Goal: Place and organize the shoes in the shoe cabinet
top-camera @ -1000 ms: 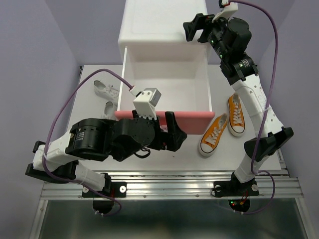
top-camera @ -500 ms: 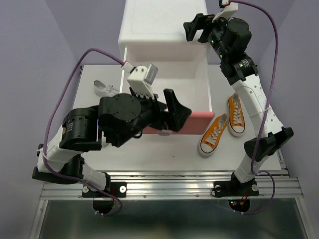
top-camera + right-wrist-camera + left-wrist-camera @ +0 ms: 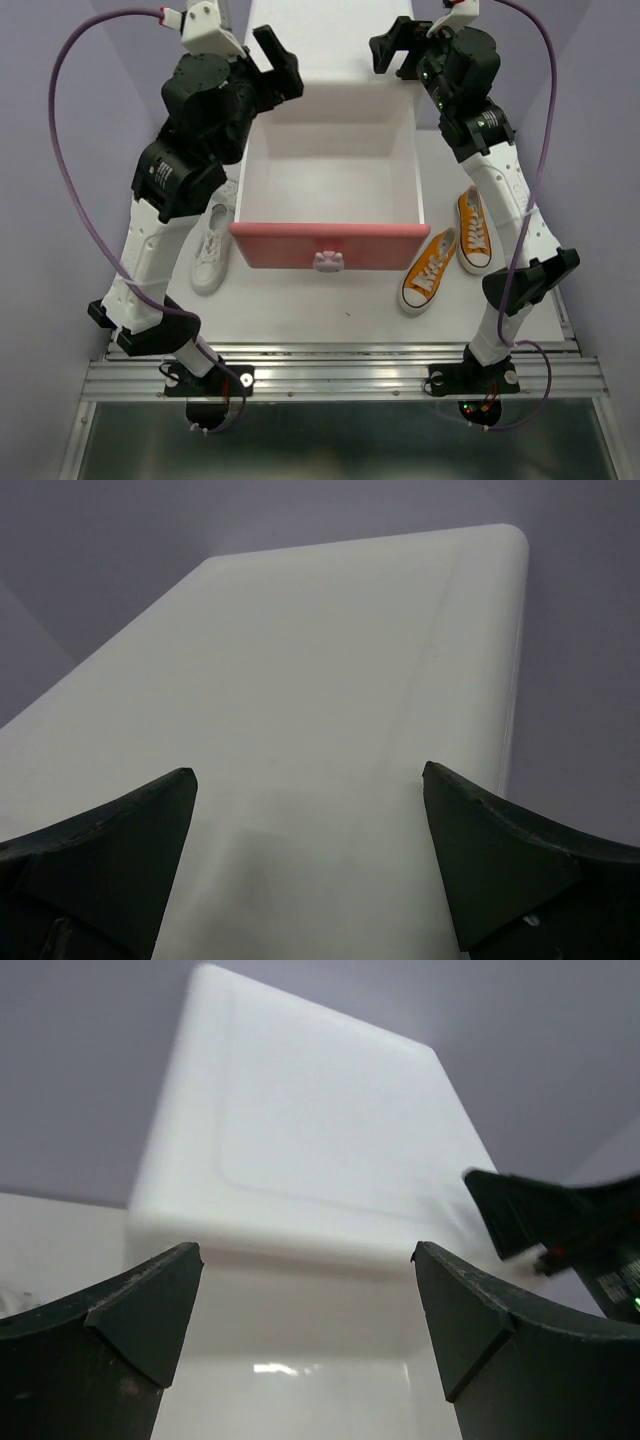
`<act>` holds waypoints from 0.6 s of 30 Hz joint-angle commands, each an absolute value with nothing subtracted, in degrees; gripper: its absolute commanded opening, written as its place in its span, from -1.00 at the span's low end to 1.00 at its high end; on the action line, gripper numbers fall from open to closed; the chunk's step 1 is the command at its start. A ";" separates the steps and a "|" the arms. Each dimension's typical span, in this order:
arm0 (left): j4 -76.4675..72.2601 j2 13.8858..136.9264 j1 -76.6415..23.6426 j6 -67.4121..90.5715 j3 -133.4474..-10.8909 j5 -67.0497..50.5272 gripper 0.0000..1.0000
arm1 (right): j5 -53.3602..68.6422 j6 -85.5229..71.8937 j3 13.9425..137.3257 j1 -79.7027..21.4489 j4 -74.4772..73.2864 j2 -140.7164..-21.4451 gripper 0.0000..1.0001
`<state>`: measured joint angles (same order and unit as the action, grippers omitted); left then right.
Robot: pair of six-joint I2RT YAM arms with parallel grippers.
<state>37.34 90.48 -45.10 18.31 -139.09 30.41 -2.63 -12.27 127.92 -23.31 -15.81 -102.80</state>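
Your left gripper (image 3: 305, 1252), released and empty, has swung up from the pink drawer (image 3: 330, 245) to the shoe cabinet (image 3: 330, 50) top beside your equally released right gripper (image 3: 307, 773), leaving that drawer open and bare for the orange shoes (image 3: 430, 270) near the surface's (image 3: 300, 320) right edge.

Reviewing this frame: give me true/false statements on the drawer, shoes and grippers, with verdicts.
1. The pulled-out drawer holds no shoes. True.
2. Both orange sneakers lie inside the drawer. False: they lie on the table, right of it.
3. The left gripper is open and empty. True.
4. A white sneaker lies on the table left of the drawer. True.
5. The right gripper is shut on a white sneaker. False: it is open and empty, above the cabinet top.
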 commanded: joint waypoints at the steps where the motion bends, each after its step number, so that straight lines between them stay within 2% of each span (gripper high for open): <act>1: 28.04 87.10 -34.03 17.58 -136.16 24.88 0.97 | -0.97 -15.20 128.40 -23.99 -25.31 -107.49 1.00; 6: 32.68 87.45 -20.85 23.02 -133.35 15.56 0.97 | -1.41 -14.94 130.95 -23.99 -25.40 -108.10 1.00; 11: 31.56 83.60 -15.48 27.32 -121.76 12.66 0.97 | -3.24 -14.59 134.63 -23.99 -25.23 -109.24 1.00; 18: 32.16 81.82 -12.13 29.45 -118.12 9.32 0.97 | -9.30 -16.43 142.01 -23.38 -21.62 -111.53 1.00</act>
